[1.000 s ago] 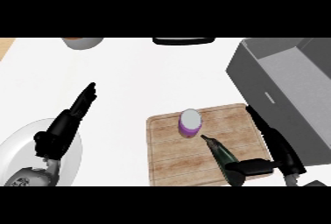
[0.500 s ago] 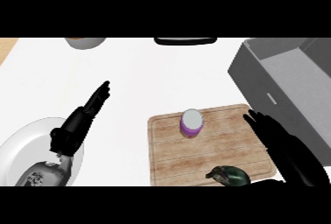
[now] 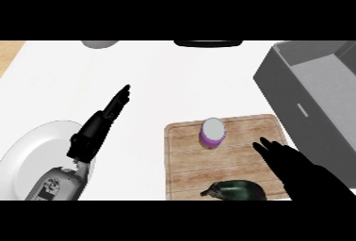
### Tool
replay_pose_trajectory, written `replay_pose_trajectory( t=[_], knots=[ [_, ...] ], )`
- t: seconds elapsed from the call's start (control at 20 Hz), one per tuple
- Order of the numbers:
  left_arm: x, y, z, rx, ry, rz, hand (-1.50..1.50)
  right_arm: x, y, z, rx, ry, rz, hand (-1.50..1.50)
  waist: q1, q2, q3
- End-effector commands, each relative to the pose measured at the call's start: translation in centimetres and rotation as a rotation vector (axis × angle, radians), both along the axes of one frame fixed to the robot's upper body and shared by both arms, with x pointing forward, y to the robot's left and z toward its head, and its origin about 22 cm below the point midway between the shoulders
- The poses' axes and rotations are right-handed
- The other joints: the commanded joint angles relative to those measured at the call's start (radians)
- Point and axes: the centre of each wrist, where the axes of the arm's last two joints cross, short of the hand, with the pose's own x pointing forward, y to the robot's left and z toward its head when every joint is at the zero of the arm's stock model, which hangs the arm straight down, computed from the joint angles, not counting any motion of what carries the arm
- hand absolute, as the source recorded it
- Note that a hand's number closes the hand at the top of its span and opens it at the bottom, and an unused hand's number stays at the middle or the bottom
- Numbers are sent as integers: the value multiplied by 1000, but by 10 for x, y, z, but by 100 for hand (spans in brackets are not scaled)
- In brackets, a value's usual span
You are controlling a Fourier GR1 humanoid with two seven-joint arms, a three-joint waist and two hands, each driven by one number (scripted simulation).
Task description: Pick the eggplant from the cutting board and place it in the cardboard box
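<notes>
The eggplant (image 3: 238,190), dark green and glossy, lies at the near edge of the wooden cutting board (image 3: 188,162), partly cut off by the view's lower limit. My right hand (image 3: 297,165) rests over the board's right side, just right of the eggplant, open with its fingers pointing away from me and not curled round it. The box (image 3: 306,89) is grey, open-topped, and stands beyond the board at the right. My left hand (image 3: 99,126) hovers left of the board, open with fingers straight.
A purple and white cup-like object (image 3: 212,132) stands on the board's far half. A white plate (image 3: 28,157) lies under my left forearm. A grey bowl (image 3: 101,44) and a black item (image 3: 208,43) sit at the counter's far edge.
The eggplant went from slanting over the board's near right part to the board's near edge. My right hand has come in over the board's right side. The left hand has shifted forward and right.
</notes>
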Motion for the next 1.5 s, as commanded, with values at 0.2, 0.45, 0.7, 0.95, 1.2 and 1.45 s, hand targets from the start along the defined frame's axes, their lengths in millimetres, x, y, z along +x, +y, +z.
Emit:
replay_pose_trajectory(
  t=[0.2,0.45,0.7,0.95,1.2,1.45],
  knots=[
    [10,-6,-3,-18,10,-15,0,8,35,20,-7,96,-103,-150,11,3,3],
    [7,3,1,-10,-6,-6,0,36,42,4,-10,121,-112,-150,14,3,4],
    [-1,15,-13,-6,0,-6,0,38,43,-40,-82,186,-156,-150,13,2,4],
    [11,2,14,-9,-10,-11,0,52,51,-55,-80,200,-152,-150,11,2,5],
    [22,-8,14,-13,2,4,0,43,40,-50,-65,137,-130,-150,1,2,5],
    [-4,0,-4,0,6,9,0,39,52,-72,-82,138,-133,-150,7,1,5]
  ],
)
